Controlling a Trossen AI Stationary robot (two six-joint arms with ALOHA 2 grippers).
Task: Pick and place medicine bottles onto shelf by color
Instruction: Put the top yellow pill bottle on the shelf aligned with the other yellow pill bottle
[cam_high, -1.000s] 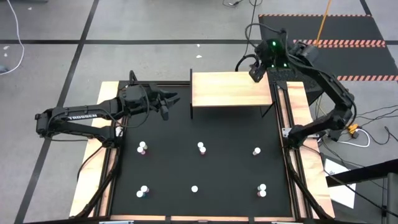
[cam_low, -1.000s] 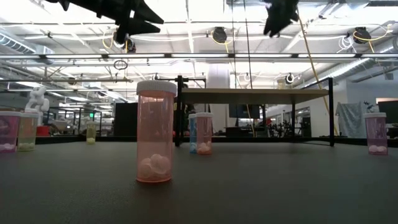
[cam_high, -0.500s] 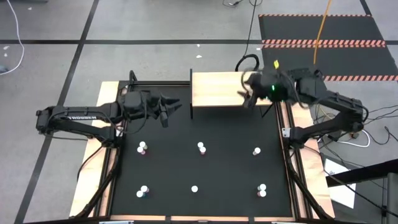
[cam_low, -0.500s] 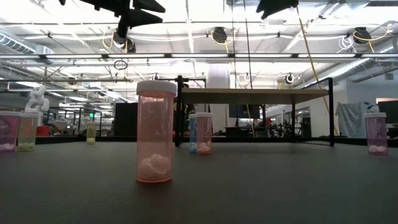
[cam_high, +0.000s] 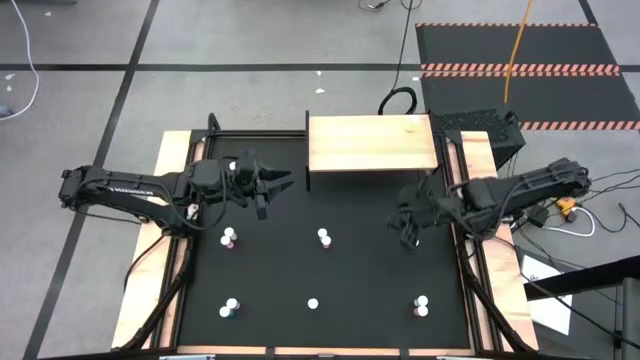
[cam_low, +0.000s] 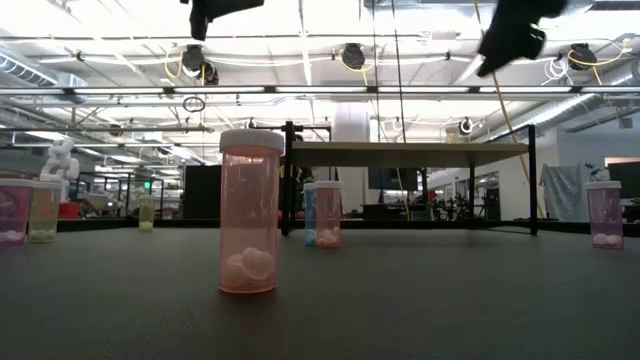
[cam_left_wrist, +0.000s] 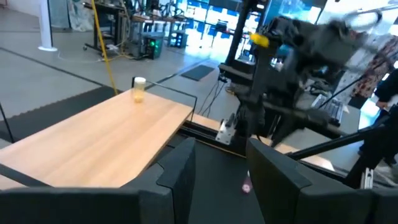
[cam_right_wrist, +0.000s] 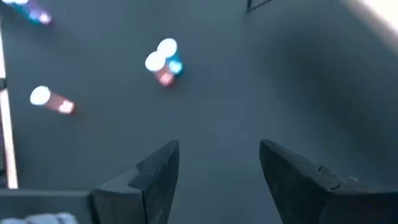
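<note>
Several small white-capped medicine bottles stand upright on the black table, among them a pink one (cam_low: 250, 212), a blue-and-pink pair (cam_right_wrist: 163, 62) and one at mid-table (cam_high: 323, 238). A yellow bottle (cam_left_wrist: 138, 89) stands on the light-wood shelf (cam_high: 370, 143) at the table's far edge. My left gripper (cam_high: 283, 181) hovers open and level above the table, left of the shelf, pointing at it. My right gripper (cam_high: 406, 228) hangs open above the table in front of the shelf's right end, tilted downward. Neither gripper has anything between its fingers.
The shelf stands on thin black legs (cam_low: 531, 180) with open space beneath it. Pale wooden strips (cam_high: 178, 145) edge the table. In the left wrist view my right arm (cam_left_wrist: 292, 62) shows beyond the shelf's right end. Cables lie on the floor at the right.
My right gripper has swung from above the shelf's far right corner toward the table's near edge and down, tipping its fingers downward over the table. My left gripper has drifted a little toward the near edge, staying level.
</note>
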